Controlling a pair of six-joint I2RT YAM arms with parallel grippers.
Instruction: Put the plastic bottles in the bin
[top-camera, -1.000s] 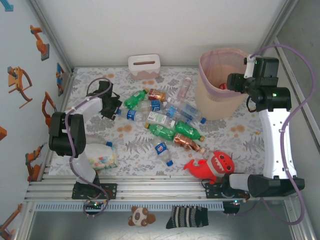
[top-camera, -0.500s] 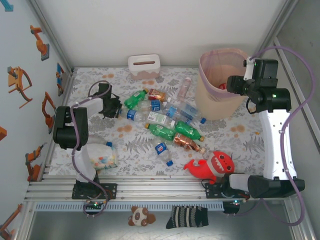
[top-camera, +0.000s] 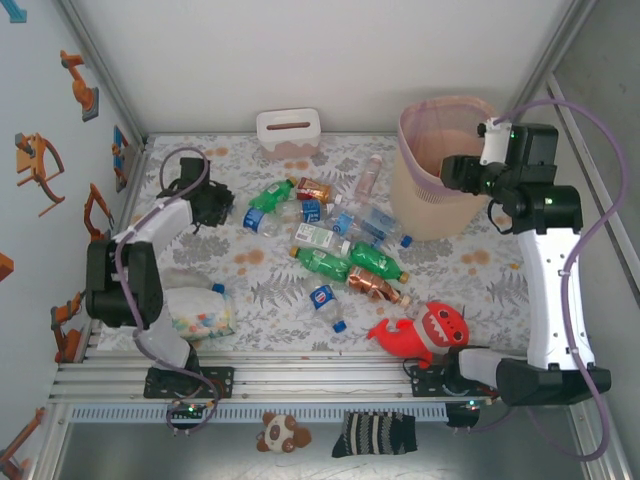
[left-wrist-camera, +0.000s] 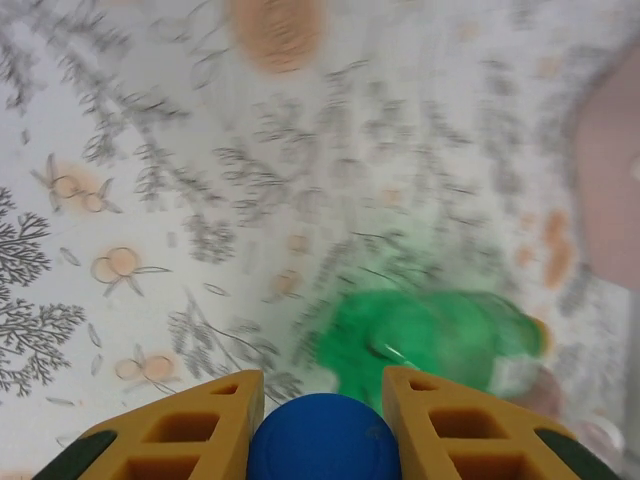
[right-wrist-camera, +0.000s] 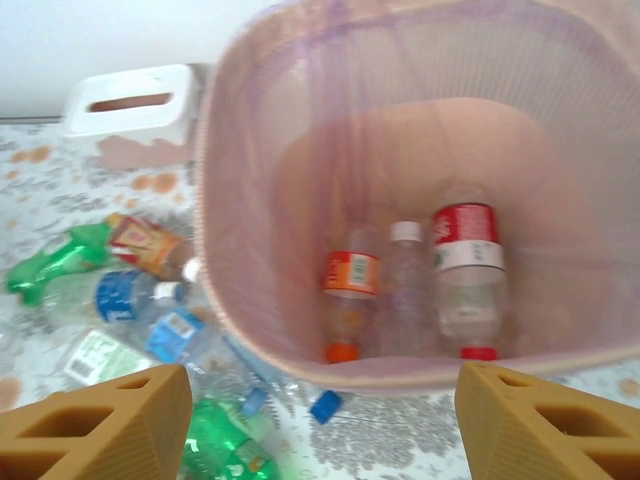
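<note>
Blue, smooth, round bottle cap (left-wrist-camera: 323, 445) clamped in the left hand's (left-wrist-camera: 322, 388) jaws.

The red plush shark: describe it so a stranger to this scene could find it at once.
Start at the tall cream bin at the far right of the table and come toward the near edge. There lies the red plush shark: soft, bright red and white-toothed, unlike the hard copper-brown bottle to its left.

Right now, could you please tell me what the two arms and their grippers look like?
Both the left arm and right arm have white links with black joints and a lilac cable looped alongside. The left gripper and right gripper have mustard-yellow wedge fingers with cut-out windows.
</note>
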